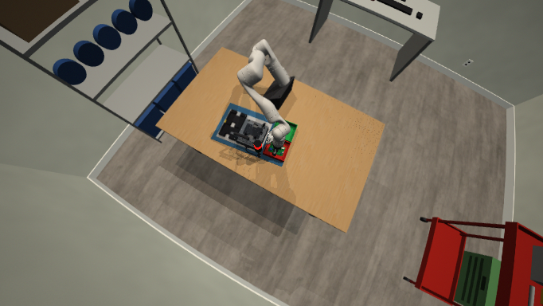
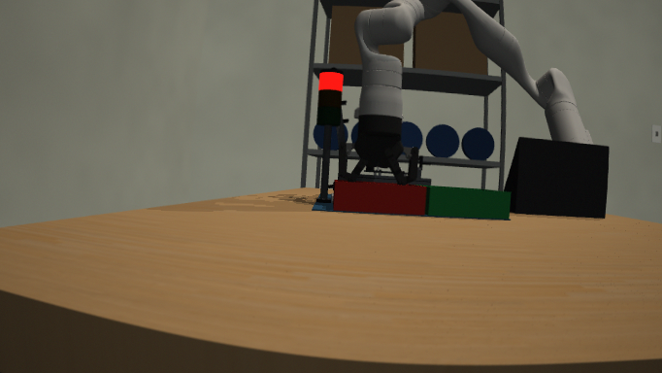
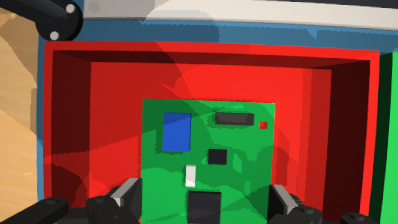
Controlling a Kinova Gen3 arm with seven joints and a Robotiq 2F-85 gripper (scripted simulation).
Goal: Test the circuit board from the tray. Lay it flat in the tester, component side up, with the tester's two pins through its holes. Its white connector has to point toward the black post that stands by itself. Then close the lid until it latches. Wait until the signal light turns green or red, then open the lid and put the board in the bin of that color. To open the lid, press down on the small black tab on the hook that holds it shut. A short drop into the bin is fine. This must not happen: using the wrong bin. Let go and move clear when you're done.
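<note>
My gripper (image 1: 275,151) (image 2: 376,181) (image 3: 204,198) points down over the red bin (image 2: 379,199) (image 3: 110,90). It is shut on the circuit board (image 3: 235,172), with a fingertip at each side edge. The board is flat, component side up, within the bin's walls in the wrist view; its height above the bin floor is hard to tell. Its small white part (image 3: 190,176) shows between the fingers; its near end is cut off. The signal light (image 1: 258,146) (image 2: 331,82) glows red. The tester (image 1: 255,126) stands beside the bins; its lid's state is unclear.
The green bin (image 1: 291,131) (image 2: 468,203) (image 3: 392,125) adjoins the red bin. The signal light's post (image 2: 325,165) stands close to the red bin and the gripper. A blue base mat (image 3: 125,31) lies under the tester and bins on the wooden table (image 1: 330,159).
</note>
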